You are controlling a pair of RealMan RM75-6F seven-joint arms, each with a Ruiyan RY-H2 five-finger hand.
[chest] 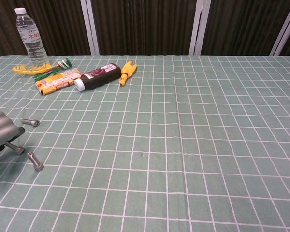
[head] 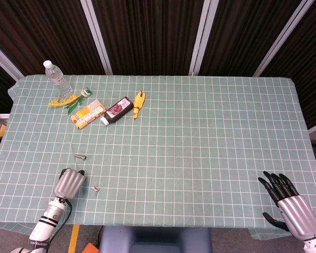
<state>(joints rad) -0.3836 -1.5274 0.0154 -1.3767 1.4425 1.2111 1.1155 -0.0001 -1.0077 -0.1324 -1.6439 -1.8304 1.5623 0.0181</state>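
Chest view shows a bolt [chest: 13, 147] pinched under the left robot hand [chest: 1, 130], low over the desk [chest: 183, 145]; lift straight, firmly, clear of the loose bolt [chest: 35, 161] just beside. Right robot hand [head: 290, 203] idles, fingers spread.

- Even, diffuse light is falling from above onto the checked tablecloth [head: 200, 137], leaving it bright in both views.
- The slatted wall [head: 147, 31] at the far side is staying dark, with its pale vertical strips catching light.
- Shadows are lying soft and short; a faint one is sitting under the left hand [head: 68, 183] and beside the near bolt [chest: 35, 161].
- Mild glare is showing on the clear water bottle [chest: 30, 36] at the far left.
- Focus is holding sharp across the table; the left hand is appearing cropped and slightly soft at the chest view's left edge.
- Table edges are bowing a little in the head view.
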